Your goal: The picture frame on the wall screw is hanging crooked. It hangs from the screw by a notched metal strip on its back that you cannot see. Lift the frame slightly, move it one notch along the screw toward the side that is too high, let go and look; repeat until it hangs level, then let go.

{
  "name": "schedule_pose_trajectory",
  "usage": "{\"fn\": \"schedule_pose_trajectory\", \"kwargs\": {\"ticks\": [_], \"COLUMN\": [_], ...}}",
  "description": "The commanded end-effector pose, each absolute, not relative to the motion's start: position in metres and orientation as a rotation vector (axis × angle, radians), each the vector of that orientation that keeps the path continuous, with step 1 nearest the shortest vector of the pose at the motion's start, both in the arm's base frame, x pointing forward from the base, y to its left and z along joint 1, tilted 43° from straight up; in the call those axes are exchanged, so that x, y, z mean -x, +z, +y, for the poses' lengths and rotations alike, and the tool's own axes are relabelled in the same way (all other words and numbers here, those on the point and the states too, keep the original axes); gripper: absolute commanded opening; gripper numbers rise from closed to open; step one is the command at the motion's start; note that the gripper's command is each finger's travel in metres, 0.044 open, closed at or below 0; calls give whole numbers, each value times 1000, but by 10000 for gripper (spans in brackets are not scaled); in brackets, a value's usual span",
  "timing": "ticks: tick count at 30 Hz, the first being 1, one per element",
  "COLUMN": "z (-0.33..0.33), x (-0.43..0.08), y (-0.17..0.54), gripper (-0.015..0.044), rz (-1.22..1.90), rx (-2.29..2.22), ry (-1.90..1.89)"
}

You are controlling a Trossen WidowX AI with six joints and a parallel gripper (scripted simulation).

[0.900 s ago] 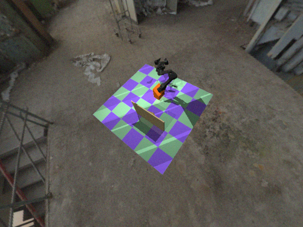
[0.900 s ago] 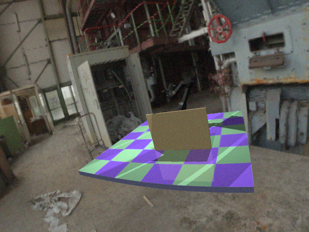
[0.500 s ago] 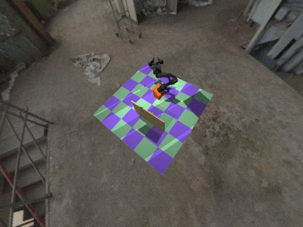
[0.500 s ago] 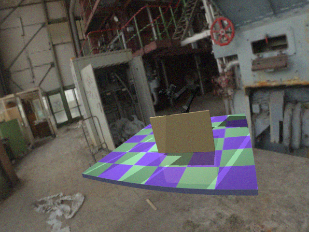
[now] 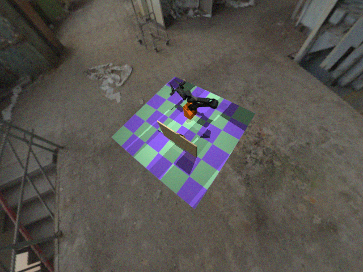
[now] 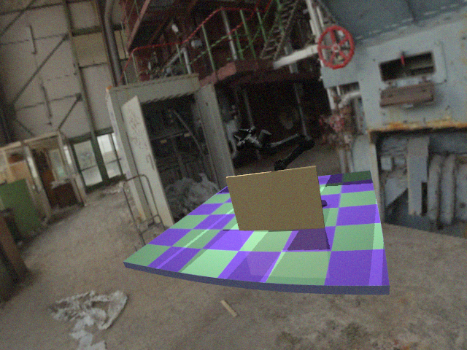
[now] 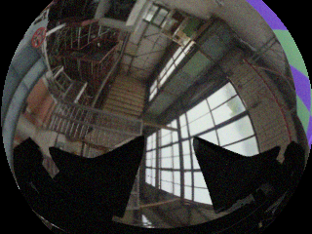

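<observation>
My black two-finger gripper (image 5: 173, 88) (image 6: 238, 138) (image 7: 170, 140) is raised on the far side, well apart from the upright tan rectangular panel (image 5: 177, 139) (image 6: 276, 199). Jaws: partly open, nothing between. Picture frame: location not determinable; only a small dark fragment shows behind the panel.

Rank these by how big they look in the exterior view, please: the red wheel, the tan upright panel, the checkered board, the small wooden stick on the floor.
1. checkered board
2. tan upright panel
3. red wheel
4. small wooden stick
</observation>
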State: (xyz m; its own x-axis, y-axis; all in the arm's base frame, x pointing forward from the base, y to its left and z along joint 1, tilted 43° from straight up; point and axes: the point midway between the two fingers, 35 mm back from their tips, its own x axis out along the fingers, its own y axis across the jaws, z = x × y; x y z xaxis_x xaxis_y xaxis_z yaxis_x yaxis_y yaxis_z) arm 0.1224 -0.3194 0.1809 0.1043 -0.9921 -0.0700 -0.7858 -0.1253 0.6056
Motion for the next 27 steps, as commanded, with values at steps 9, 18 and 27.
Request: {"fn": "schedule_pose_trajectory", "kwargs": {"ticks": [9,18,27], "z": [-155,-11,40], "x": [-254,-265,-251], "y": [204,209,208], "gripper": [260,260,260], "rz": [-870,-119,189], "rx": [-2522,-2737,-2770], "ry": [-251,8,93]}}
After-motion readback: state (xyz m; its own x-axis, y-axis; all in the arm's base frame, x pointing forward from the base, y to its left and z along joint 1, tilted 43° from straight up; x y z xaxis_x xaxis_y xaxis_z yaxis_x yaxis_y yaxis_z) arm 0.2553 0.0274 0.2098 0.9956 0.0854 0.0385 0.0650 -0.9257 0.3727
